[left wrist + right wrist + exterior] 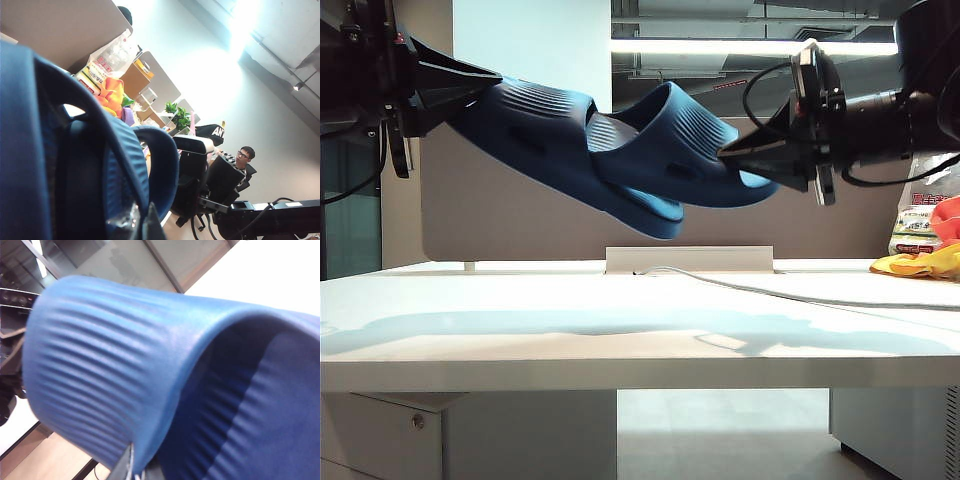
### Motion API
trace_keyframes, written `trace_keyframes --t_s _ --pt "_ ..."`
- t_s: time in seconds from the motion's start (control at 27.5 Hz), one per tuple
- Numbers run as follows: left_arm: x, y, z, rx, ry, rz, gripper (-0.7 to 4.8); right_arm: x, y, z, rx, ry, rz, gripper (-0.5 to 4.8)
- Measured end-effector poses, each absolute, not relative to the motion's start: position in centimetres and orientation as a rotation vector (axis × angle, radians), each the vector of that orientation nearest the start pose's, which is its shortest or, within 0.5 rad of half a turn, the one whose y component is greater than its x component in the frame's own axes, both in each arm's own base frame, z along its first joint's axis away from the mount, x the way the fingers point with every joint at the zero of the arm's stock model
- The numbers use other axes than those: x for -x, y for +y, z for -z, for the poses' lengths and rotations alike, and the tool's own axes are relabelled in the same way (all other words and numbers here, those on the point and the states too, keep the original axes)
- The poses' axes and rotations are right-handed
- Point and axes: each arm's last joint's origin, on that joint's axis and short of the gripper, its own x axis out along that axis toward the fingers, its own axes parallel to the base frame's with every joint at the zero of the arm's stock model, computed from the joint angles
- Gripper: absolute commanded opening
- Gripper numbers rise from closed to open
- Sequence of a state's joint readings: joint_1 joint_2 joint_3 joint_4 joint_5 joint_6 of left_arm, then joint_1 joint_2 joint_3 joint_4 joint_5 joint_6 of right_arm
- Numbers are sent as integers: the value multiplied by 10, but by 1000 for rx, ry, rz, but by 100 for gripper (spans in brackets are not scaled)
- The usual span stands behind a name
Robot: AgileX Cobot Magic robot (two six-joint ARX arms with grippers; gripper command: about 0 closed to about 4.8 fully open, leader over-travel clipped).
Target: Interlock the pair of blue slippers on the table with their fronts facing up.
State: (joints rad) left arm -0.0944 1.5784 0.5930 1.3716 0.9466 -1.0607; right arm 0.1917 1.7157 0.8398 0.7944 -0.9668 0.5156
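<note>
- The pair of blue slippers (620,155) hangs in the air well above the white counter (620,330), touching no part of it; only their shadow lies across the counter top.
- The left slipper (535,140) runs long-axis from upper left down to lower right, its toe end at the left pincer (470,78) and its heel end lowest, near the middle of the exterior view.
- The right slipper (685,145) lies closer to level, toe end at the right pincer (760,160), its ridged strap arching upward and its heel end pointing left.
- The two overlap at the middle: the right slipper's strap sits over the left one's heel half, and their soles cross there.
- The left pincer, high over the counter's left end, is clamped on the left slipper's toe end.
- The right pincer, high over the counter's right half, is clamped on the right slipper's toe end.
- In the left wrist view the navy strap (90,165) fills the near side, blurred; the pincer fingertips are barely seen.
- The right wrist view is almost all ridged strap (100,370) and inner sole; the fingers are mostly cut off at the frame edge.
- How deeply one slipper sits inside the other cannot be told.
- A grey cable (790,293) lies along the counter's back right, and a yellow cloth-like item (920,263) sits at its right edge beside a printed bag (920,215), partly cut off.
</note>
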Motion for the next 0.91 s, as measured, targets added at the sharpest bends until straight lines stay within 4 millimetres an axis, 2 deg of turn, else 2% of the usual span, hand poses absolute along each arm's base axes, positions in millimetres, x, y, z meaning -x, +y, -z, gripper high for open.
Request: trace_keyframes --t_s 0.07,0.29,0.47,0.8,0.91 --pt "-282 -50 -228 784 209 1104 -6 -336 89 -203 -495 389 -1092 264" --pt "-282 -52 -228 785 220 1114 -6 -336 92 -201 -503 409 -1081 268" --pt "-282 -52 -228 792 210 1099 -6 -337 88 -202 -502 404 -1080 306" --pt "-285 -49 -223 794 230 1044 -6 -342 56 -211 -550 363 -1115 311" --pt "-287 -48 -220 785 235 1018 -6 -343 41 -216 -565 337 -1115 283"
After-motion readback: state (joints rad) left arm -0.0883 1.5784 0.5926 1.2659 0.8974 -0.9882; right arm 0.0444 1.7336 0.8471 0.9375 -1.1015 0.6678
